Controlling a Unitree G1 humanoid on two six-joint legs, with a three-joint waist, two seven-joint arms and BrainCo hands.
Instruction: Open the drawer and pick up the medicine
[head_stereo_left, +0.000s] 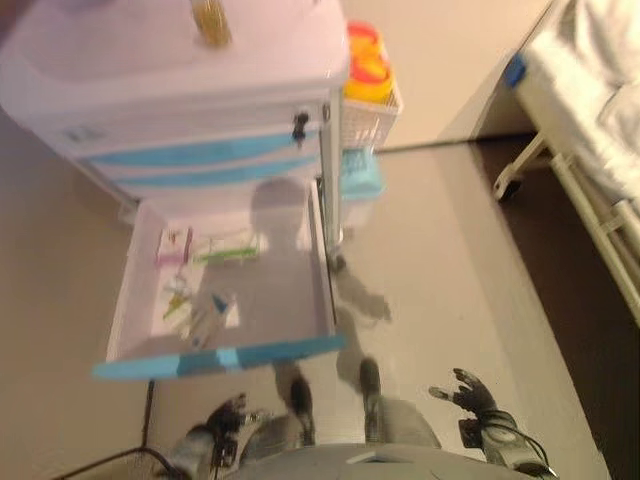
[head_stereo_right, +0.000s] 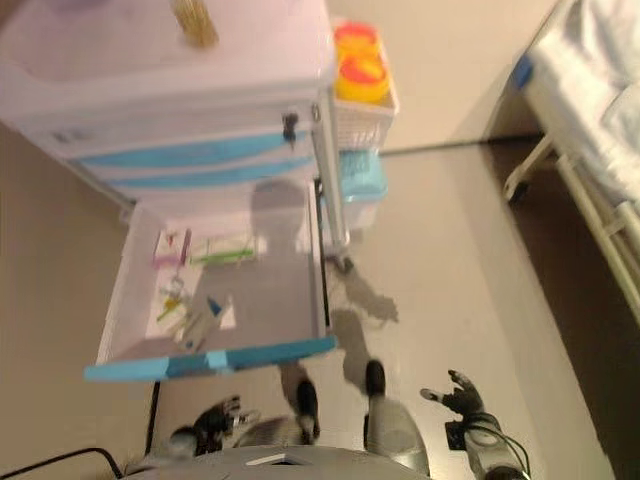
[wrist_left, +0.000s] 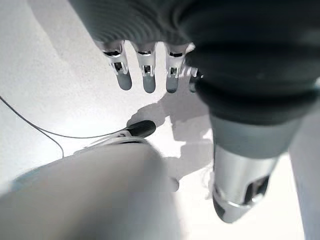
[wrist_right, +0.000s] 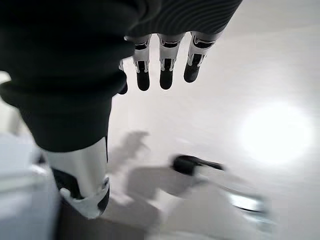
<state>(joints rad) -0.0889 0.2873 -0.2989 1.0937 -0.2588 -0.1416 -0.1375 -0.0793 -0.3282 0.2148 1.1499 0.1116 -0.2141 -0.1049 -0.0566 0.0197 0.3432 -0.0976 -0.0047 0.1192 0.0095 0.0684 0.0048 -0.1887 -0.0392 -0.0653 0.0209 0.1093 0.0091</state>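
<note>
A white medical cart with blue-fronted drawers stands ahead. Its lowest drawer is pulled out. Inside lie several medicine packets and a green-striped box near the back, with a pink one beside it. My left hand hangs low below the drawer front, fingers straight and empty; it also shows in the left wrist view. My right hand hangs low at the right, fingers spread, empty; it also shows in the right wrist view.
A yellow container sits in a white wire basket on the cart's right side. A blue bin hangs below it. A hospital bed with white bedding stands at the right. An amber bottle stands on the cart top.
</note>
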